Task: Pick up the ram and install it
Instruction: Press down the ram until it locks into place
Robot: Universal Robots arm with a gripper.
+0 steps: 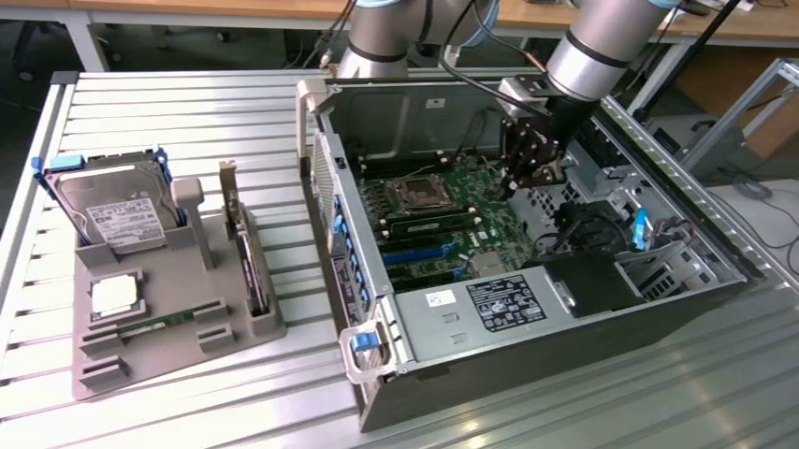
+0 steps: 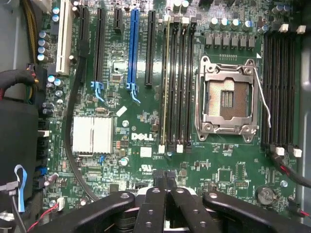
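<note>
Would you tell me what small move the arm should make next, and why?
Probably move the claw left in the exterior view, toward the memory slots inside the computer case. It is shut with nothing in it, low over the motherboard, while the memory slots lie off to its side.

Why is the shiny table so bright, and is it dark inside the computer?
Exterior view: the ribbed metal table catches pale glare; the open computer case lies shadowed deep inside. Wrist view: the motherboard is evenly lit, the silver heatsink glares white, and the shut gripper looks dark, a little soft.
</note>
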